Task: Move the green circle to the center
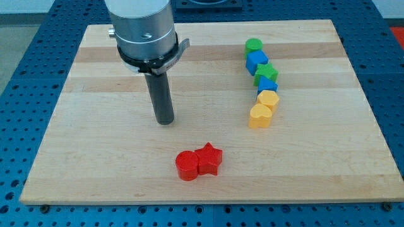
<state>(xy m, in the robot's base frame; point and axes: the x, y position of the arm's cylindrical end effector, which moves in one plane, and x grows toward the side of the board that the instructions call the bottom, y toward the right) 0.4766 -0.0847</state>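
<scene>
The green circle (254, 45) sits near the view's top right, at the top of a column of touching blocks. Below it come a blue cube (257, 61), a green star (266, 72), a blue triangle (267, 85), a yellow hexagon (269, 99) and a yellow heart (259, 116). My tip (165, 120) rests on the board left of the middle, far to the left of that column and touching no block.
A red circle (187, 166) and a red star (209, 159) lie touching near the view's bottom centre, below and right of my tip. The wooden board (95, 145) lies on a blue perforated table (19, 94).
</scene>
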